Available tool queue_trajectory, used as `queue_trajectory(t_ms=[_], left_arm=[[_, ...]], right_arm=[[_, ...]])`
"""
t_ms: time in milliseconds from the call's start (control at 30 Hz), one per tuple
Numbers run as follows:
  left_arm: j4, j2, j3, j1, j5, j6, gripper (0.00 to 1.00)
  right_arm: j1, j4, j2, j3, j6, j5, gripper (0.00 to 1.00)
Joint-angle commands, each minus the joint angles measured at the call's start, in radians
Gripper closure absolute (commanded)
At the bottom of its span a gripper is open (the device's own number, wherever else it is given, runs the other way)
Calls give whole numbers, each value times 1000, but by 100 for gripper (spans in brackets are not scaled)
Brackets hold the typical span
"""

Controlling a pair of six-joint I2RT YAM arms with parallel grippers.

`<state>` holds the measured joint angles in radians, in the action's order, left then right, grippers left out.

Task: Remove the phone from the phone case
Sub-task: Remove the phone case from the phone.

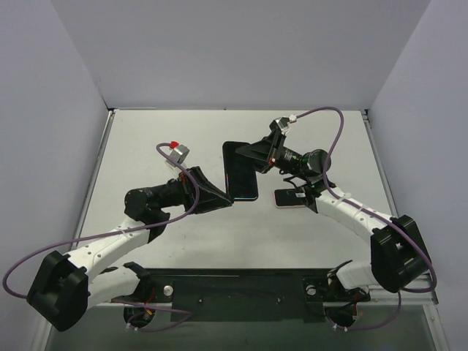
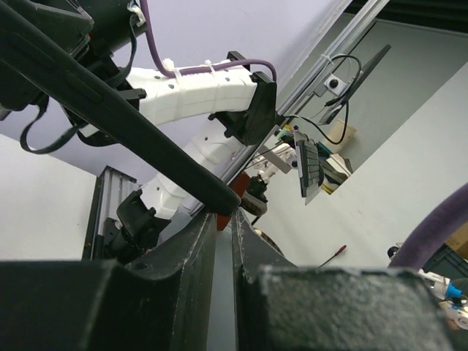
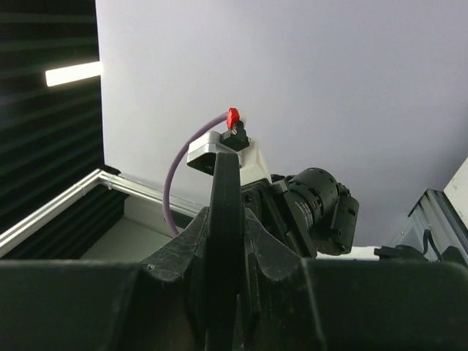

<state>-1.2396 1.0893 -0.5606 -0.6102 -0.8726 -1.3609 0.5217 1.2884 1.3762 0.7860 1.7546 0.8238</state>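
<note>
A black flat slab (image 1: 241, 172), the phone in its case, is held above the table between both arms; I cannot tell phone from case. It has a blue-tinted lower edge. My left gripper (image 1: 228, 196) is shut on its lower left corner. In the left wrist view the slab's black edge (image 2: 110, 110) runs down to a black corner pinched at my gripper (image 2: 223, 219). My right gripper (image 1: 254, 155) is shut on the slab's upper right edge. In the right wrist view the slab (image 3: 227, 183) stands edge-on in my gripper (image 3: 225, 219).
A second dark flat device with a pinkish rim (image 1: 291, 198) lies on the table (image 1: 168, 131) under my right arm. The right arm's white link (image 2: 197, 91) shows close in the left wrist view. Metal rails edge the table, with walls behind.
</note>
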Motion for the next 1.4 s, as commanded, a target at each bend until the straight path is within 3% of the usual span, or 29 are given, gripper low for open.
queue_trajectory(t_ms=[0, 100, 167, 200, 233, 267, 300, 400, 567, 900, 1100, 1367], left_arm=[[-73, 6, -19, 44, 135, 35, 100], [196, -17, -36, 63, 172, 152, 100], [165, -26, -36, 50, 126, 154, 98], [88, -32, -29, 47, 112, 113, 91], [54, -38, -22, 44, 92, 96, 71], [31, -58, -13, 44, 89, 73, 60], [40, -69, -9, 44, 86, 69, 41], [190, -141, -19, 40, 107, 129, 19], [463, -161, -97, 20, 133, 250, 18], [517, -86, -139, -45, 139, 279, 20], [514, -86, -137, -82, 146, 296, 41], [388, -81, -140, -82, 124, 264, 60]], right_arm=[[40, 325, -68, 41, -4, -35, 100], [37, 322, -115, 27, 3, -55, 100], [14, 312, -132, 7, -4, -66, 100], [-12, 310, -138, 1, -6, -71, 100], [-23, 310, -140, -10, -15, -66, 100], [-46, 280, -146, -10, -27, -54, 100], [-52, 253, -150, -11, -70, -49, 100], [-48, 48, -181, 5, -210, -29, 100], [-29, -70, -203, 27, -348, -55, 100], [-41, -273, -290, 24, -497, -181, 100], [-75, -291, -304, 25, -480, -181, 100], [-75, -167, -256, 1, -377, -118, 100]])
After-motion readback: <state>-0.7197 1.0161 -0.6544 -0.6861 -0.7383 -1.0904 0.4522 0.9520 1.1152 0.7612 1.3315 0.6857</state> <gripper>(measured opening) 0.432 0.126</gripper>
